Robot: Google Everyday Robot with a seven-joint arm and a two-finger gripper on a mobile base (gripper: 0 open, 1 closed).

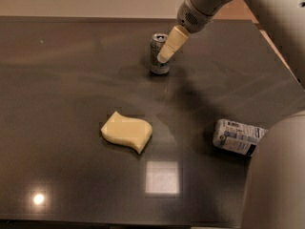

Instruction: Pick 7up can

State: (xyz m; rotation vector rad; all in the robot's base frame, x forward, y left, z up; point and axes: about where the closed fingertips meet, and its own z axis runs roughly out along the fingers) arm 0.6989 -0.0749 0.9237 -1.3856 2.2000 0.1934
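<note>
The 7up can [155, 60] stands upright on the dark table [71, 80], at the back centre. It is silver-white with a shiny metal top. My gripper [165, 55] reaches down from the upper right on its grey arm and overlaps the can's right side at the level of its upper half. Whether it touches the can I cannot tell.
A yellow sponge [126, 131] lies in the middle of the table. A clear plastic bottle with a white-and-dark label [237, 136] lies on its side at the right. The arm's pale body [276, 180] fills the lower right corner. The table's right edge runs diagonally behind it.
</note>
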